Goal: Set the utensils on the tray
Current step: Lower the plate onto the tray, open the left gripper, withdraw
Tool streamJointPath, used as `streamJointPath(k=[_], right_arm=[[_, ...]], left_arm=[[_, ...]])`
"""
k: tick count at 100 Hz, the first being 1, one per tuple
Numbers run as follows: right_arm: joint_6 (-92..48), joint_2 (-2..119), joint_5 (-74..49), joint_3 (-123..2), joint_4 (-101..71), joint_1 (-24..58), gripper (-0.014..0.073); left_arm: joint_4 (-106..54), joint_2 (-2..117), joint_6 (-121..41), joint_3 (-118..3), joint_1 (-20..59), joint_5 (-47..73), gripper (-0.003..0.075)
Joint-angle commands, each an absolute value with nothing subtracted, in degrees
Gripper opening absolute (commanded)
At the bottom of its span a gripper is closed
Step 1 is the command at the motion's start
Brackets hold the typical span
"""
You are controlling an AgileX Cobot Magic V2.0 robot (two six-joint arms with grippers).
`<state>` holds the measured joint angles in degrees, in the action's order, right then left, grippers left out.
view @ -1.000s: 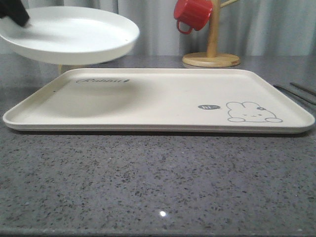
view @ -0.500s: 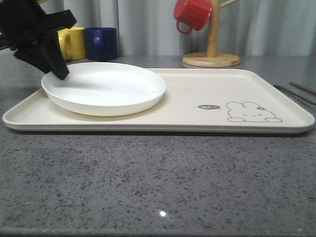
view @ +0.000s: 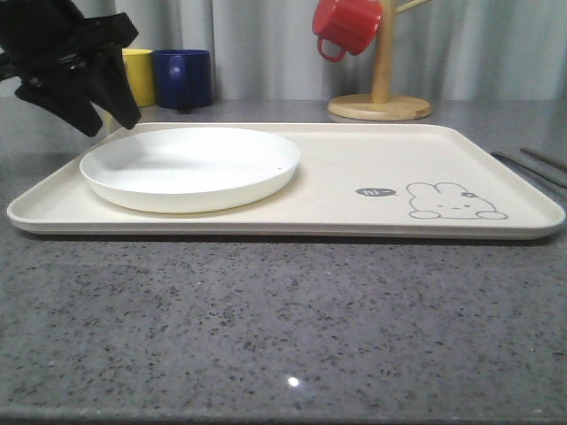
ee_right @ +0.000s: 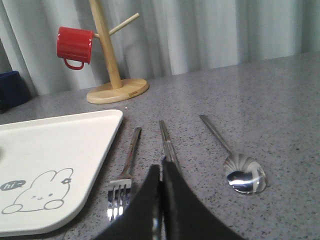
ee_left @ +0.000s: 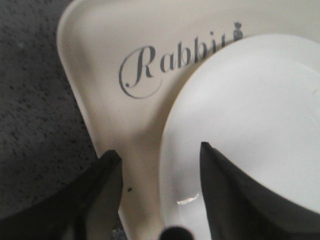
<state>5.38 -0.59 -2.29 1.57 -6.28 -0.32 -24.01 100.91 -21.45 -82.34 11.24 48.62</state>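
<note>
My left gripper (view: 99, 111) has lifted off the plate (view: 190, 166), fingers spread, leaving it flat on the tray (view: 354, 221); my right gripper (ee_right: 161, 200) is pressed together.

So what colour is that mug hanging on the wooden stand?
Red; the mug shows best in the right wrist view, hung on the stand.

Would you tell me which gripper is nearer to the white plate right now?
Left. The left gripper hangs open just above the white plate at its far-left rim; the right gripper is shut over the utensils, beside the tray.
</note>
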Motion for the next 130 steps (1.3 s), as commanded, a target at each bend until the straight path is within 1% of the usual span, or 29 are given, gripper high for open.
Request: streamJointPath(k=[1,11,18,27,48,62,77,82,89,94,99,101,106,120,130], right_arm=[[4.7,-1.9,1.8,0.5,-6.1,-0.6,-0.0068],[4.7,-1.9,1.8,0.5,-6.1,-0.6,-0.0068],[4.7,-1.9,1.8,0.5,-6.1,-0.6,-0.0068],[4.7,-1.9,1.8,0.5,-6.1,-0.6,-0.0068],[4.7,-1.9,1.8,0.5,-6.1,-0.6,-0.0068],[4.7,-1.9,1.8,0.5,-6.1,-0.6,-0.0068],[4.7,-1.9,2.1,0.5,-6.1,-0.6,-0.0068],[4.7,-1.9,3.5,0.5,-6.1,-0.6,-0.0068],[4.7,-1.9,5.6,0.5,-6.1,-0.6,-0.0068],[4.7,-1.9,7.3,0.5,-6.1,-0.6,-0.0068],[4.7,-1.9,8.7,0.4,-6.1,-0.6,-0.0068],[4.7,-1.9,8.9,0.2,-6.1,-0.6,-0.0068],[4.7,-1.9,7.6,-0.8,-6.1,-0.6,-0.0068],[4.7,-0.2,-2.4,-6.7,-6.1,-0.6,-0.0068],[4.7,4.4,-9.4,-13.4,-6.1,-0.6,-0.0068]], left_arm=[[-26.4,95.2,-21.6,-83.7,11.7,43.5,0.0356],[-26.4,89.8,-21.6,-80.6,11.7,37.1,0.0356],[-26.3,84.7,-21.6,-76.4,11.7,31.3,0.0356],[-25.2,77.1,-21.6,-69.5,11.7,24.3,0.0356],[-24.2,58.8,-21.7,-53.3,11.7,13.2,0.0356],[-24.1,45.9,-21.7,-42.7,11.7,7.9,0.0356],[-23.1,32.3,-21.7,-32.7,11.7,5.6,0.0345],[-23.1,28.3,-21.7,-30.1,11.7,5.5,0.0325],[-22.8,23.6,-21.7,-27.1,11.7,5.5,0.0264],[-22.7,21.1,-21.7,-25.3,11.7,5.6,0.0197],[-22.2,19.2,-21.7,-23.9,11.7,5.5,0.0104],[-22.0,18.9,-21.7,-23.4,11.7,5.5,0.0079],[-21.8,18.2,-21.7,-22.4,11.7,5.5,-0.0020],[-21.8,18.1,-21.7,-21.8,11.7,5.2,-0.0018],[-21.8,18.1,-21.7,-21.8,11.7,4.0,-0.0018]])
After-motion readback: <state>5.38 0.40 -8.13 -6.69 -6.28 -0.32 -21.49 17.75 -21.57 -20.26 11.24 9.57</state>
